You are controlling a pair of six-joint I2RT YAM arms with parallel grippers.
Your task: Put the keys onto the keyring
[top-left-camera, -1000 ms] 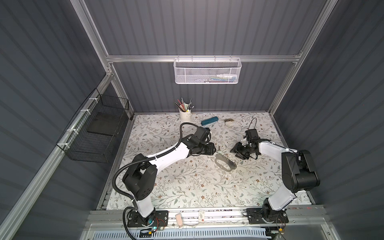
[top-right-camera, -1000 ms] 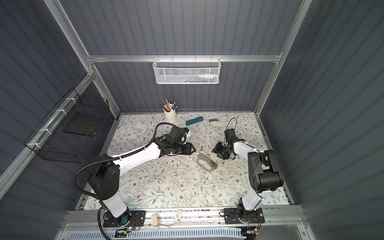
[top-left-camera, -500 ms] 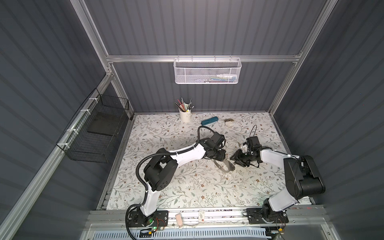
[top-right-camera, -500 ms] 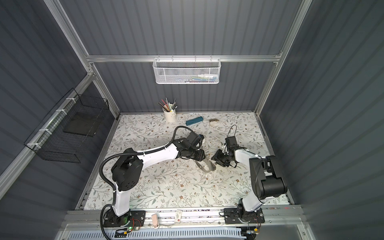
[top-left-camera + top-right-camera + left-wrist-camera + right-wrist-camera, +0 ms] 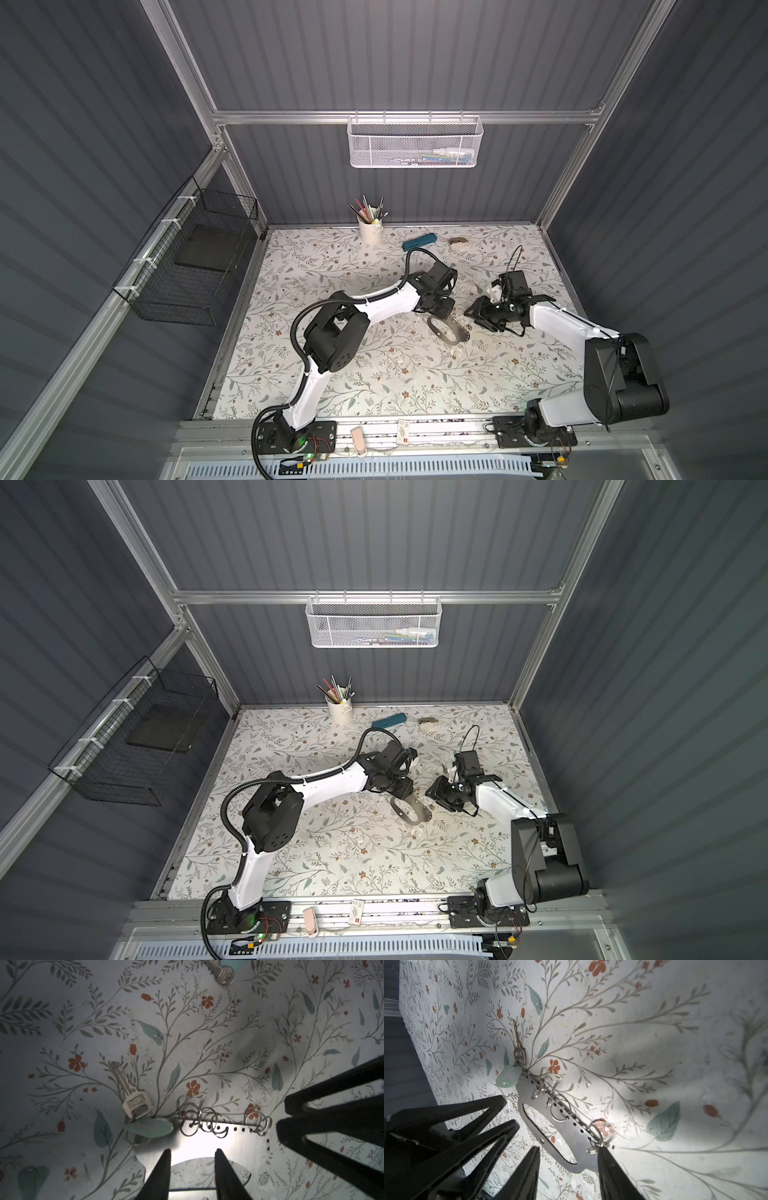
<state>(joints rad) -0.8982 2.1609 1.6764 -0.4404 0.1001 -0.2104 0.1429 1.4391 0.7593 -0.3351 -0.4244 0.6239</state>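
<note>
The floral tabletop [image 5: 332,374] bears the keyring [image 5: 572,1134], a tagged key [image 5: 133,1095] touching its end, a second key [image 5: 223,973] near; cup [image 5: 370,232] and case [image 5: 419,241] well beyond it.

A floral table cover [image 5: 332,291] fills the cell floor. At its far edge stands a white cup [image 5: 370,233] of pens. A dark-teal case [image 5: 419,242] lies to its right, then a small brownish object [image 5: 458,242], perhaps a tape roll. A white mesh basket [image 5: 415,143] hangs on the far wall, a black wire basket [image 5: 183,266] on the left.
</note>
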